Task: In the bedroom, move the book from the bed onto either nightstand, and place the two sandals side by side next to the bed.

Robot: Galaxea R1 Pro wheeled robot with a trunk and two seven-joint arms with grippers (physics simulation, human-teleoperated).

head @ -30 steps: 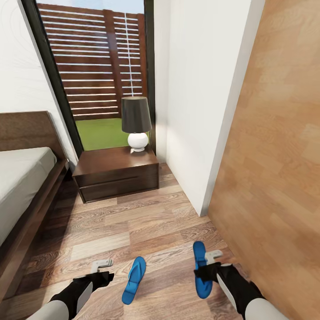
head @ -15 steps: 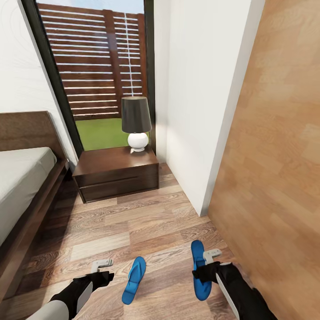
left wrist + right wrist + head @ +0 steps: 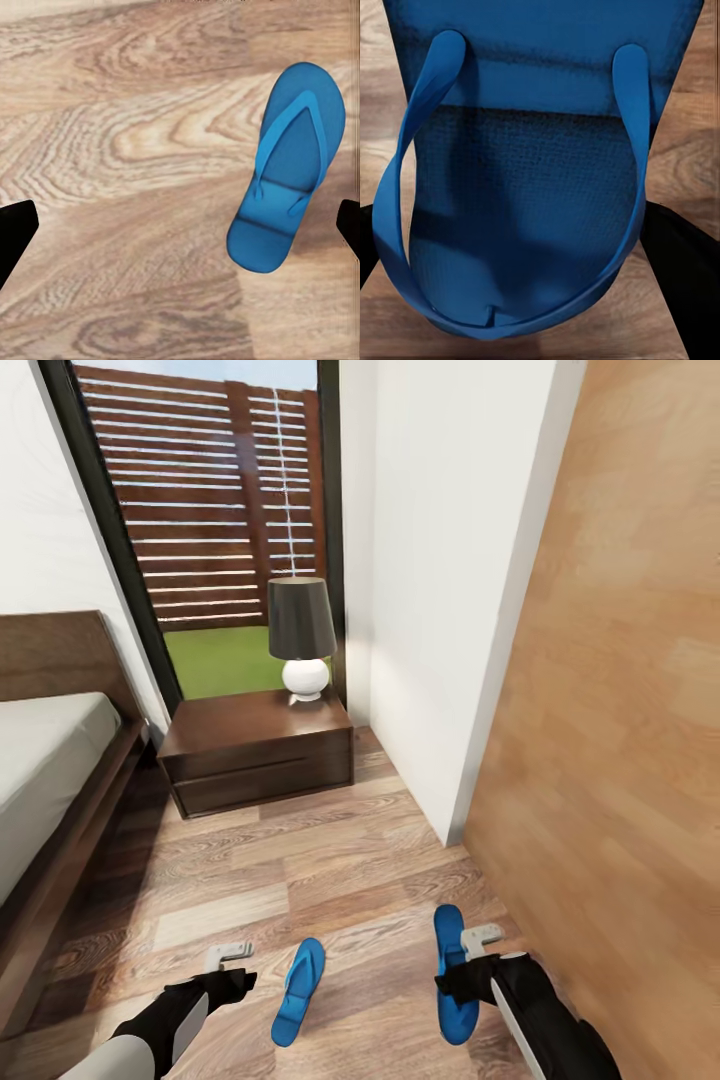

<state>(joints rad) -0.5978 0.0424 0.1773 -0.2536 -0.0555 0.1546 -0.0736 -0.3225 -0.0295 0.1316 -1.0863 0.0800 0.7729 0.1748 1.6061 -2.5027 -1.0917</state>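
Head view: my right tool is pinching one sandal near the wood wall; the other sandal lies on the floor, well apart from the bed.
Left wrist view: left tool spread wide, floor sandal off-center.
Right wrist view: held sandal up close.
Risk: sandal gripped across its full width, but I reckon it could slip or twist while swinging bedward.

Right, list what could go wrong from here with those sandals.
The right gripper sits at one sandal close beside the wood-panelled wall; swinging it out may clip that wall. The other sandal lies apart on the floor, angled differently, so the pair could end up askew. Both are far from the bed.
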